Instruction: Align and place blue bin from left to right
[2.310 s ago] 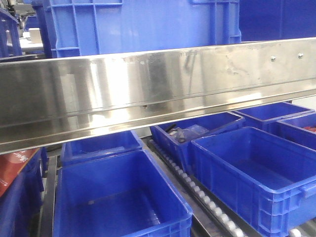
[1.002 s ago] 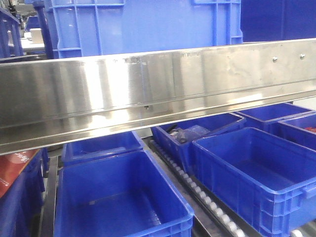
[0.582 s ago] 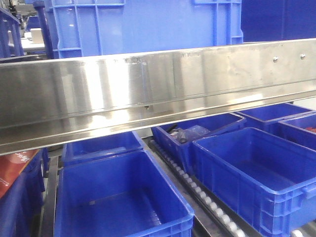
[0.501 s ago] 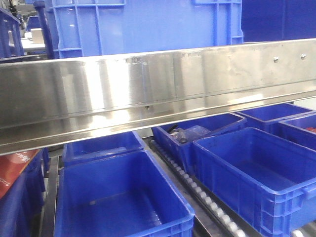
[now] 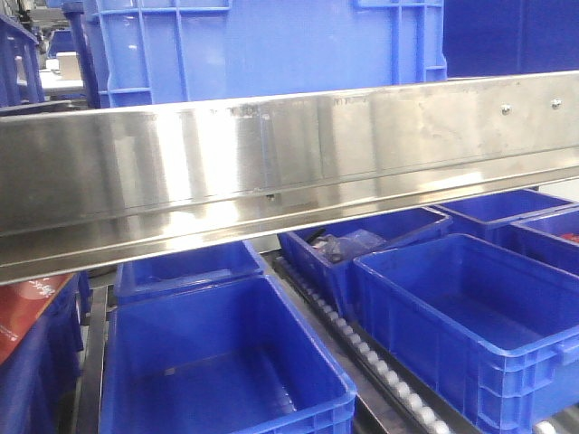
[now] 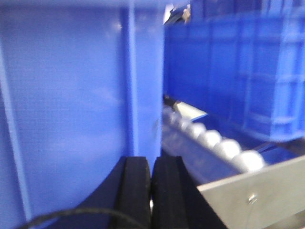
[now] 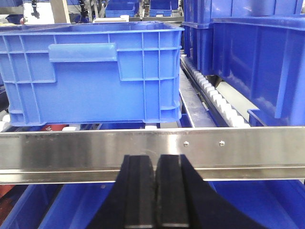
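Note:
The blue bin [image 5: 271,45] is a large light-blue crate standing on the upper level behind the steel rail [image 5: 289,163]. In the left wrist view its smooth wall [image 6: 71,95] fills the left half, with its corner edge just above my left gripper [image 6: 151,160]. That gripper is shut, pads together, nothing between them, close up to the wall; contact cannot be told. In the right wrist view the blue bin [image 7: 90,71] sits beyond the rail [image 7: 214,145], left of centre. My right gripper [image 7: 155,160] is shut and empty, on the near side of the rail.
White rollers [image 6: 224,148] run beside the bin's right side, with darker blue crates [image 7: 257,57] beyond them. On the lower level stand several royal-blue bins [image 5: 226,371], [image 5: 470,316] with a roller track [image 5: 380,371] between them. A red carton [image 5: 27,307] sits at lower left.
Since the earliest frame the whole front view has slid a few pixels to the right, the blue bin with it. Over the last second hardly anything has moved.

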You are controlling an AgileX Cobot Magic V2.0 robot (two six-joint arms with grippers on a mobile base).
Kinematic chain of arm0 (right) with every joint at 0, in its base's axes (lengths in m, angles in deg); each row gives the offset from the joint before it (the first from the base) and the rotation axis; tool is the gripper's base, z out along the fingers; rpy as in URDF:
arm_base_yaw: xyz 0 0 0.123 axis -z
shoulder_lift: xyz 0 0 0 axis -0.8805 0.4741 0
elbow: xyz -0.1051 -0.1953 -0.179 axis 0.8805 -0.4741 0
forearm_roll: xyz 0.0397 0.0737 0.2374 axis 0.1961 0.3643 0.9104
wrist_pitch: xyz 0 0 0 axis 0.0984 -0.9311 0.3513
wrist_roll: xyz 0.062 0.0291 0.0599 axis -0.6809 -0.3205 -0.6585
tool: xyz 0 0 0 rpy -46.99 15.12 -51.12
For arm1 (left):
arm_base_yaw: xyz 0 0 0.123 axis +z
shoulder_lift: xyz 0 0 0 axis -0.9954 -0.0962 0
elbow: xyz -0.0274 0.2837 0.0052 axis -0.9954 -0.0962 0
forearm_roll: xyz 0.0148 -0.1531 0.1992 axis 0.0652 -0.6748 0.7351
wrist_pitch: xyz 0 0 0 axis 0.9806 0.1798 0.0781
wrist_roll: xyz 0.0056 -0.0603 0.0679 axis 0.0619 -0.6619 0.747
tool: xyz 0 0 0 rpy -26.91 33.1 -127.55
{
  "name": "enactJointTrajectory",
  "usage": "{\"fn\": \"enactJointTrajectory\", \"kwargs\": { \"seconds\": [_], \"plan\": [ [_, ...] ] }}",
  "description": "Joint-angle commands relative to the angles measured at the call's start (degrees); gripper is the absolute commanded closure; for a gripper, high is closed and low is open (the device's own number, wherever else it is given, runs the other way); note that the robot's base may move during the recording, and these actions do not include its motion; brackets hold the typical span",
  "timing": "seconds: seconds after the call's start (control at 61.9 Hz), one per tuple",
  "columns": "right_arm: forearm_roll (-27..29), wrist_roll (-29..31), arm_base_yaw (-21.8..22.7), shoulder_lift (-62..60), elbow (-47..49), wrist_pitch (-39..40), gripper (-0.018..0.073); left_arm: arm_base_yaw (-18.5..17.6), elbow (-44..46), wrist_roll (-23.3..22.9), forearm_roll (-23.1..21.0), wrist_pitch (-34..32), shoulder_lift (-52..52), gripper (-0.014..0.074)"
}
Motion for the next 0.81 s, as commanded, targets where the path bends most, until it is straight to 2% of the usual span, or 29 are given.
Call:
{"fn": "enactJointTrajectory", "kwargs": {
  "seconds": [0.0, 0.162, 0.21, 0.792],
  "plan": [
    [-0.4, 0.6, -0.1, -0.4, -0.1, 1.3, 0.0638, 0.6, -4.0, 0.5, -0.8, -7.2, 0.2, 0.0595],
    [-0.4, 0.6, -0.1, -0.4, -0.1, 1.3, 0.0638, 0.7, -8.4, 0.5, -0.8, -17.0, 0.2, 0.0595],
    [-0.4, 0.6, -0.1, -0.4, -0.1, 1.3, 0.0638, 0.7, -8.4, 0.5, -0.8, -15.3, 0.2, 0.0595],
    [-0.4, 0.6, -0.1, -0.4, -0.1, 1.2, 0.0638, 0.7, -8.4, 0.5, -0.8, -15.8, 0.2, 0.0595]
  ]
}}
